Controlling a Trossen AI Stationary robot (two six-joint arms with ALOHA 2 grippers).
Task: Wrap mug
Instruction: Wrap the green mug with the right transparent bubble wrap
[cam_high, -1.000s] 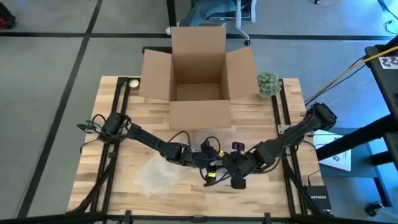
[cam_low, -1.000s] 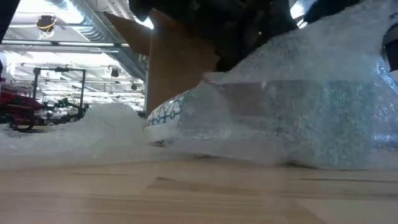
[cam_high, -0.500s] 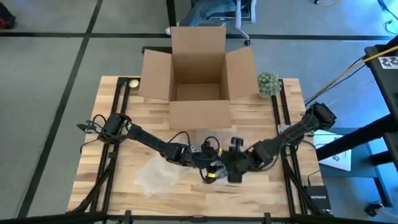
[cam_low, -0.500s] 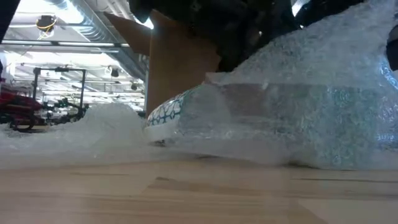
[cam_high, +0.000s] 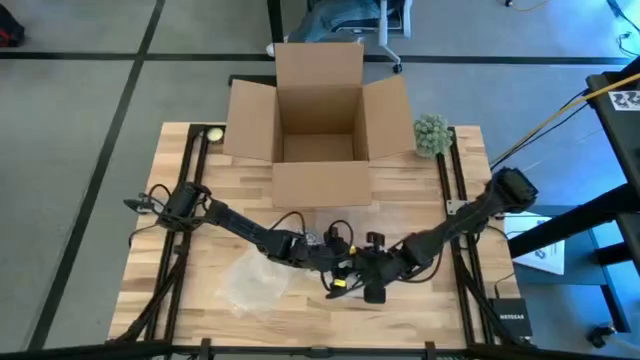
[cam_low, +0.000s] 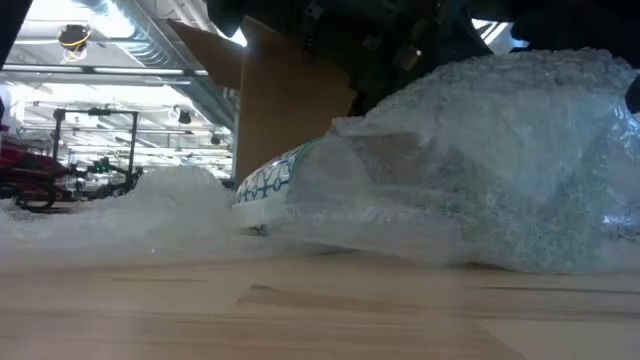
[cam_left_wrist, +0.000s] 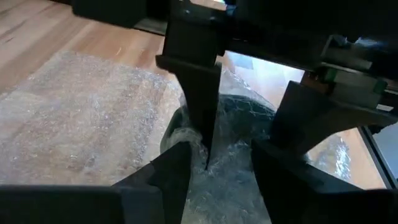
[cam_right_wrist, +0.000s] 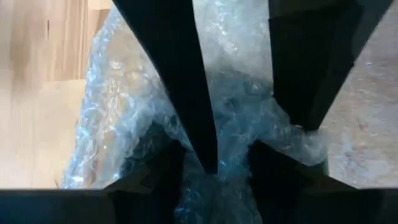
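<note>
A: Where is the white mug with the blue-green pattern (cam_low: 268, 182)?
B: Lying on its side on the pale wooden bench (cam_high: 190, 270), near the front middle, half under the clear bubble wrap sheet (cam_low: 480, 170).
A: And the end effectors?
B: The left end effector (cam_left_wrist: 233, 158) and right end effector (cam_right_wrist: 239, 155) meet over it. Each one's fingers are apart, with bunched wrap between them. The open brown cardboard box (cam_high: 318, 120) stands behind.

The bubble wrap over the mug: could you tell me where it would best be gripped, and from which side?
Probably the loose fold of bubble wrap humped over the mug, pinched from above: there the sheet stands clear of the table, while its spread-out part lies flat.
</note>
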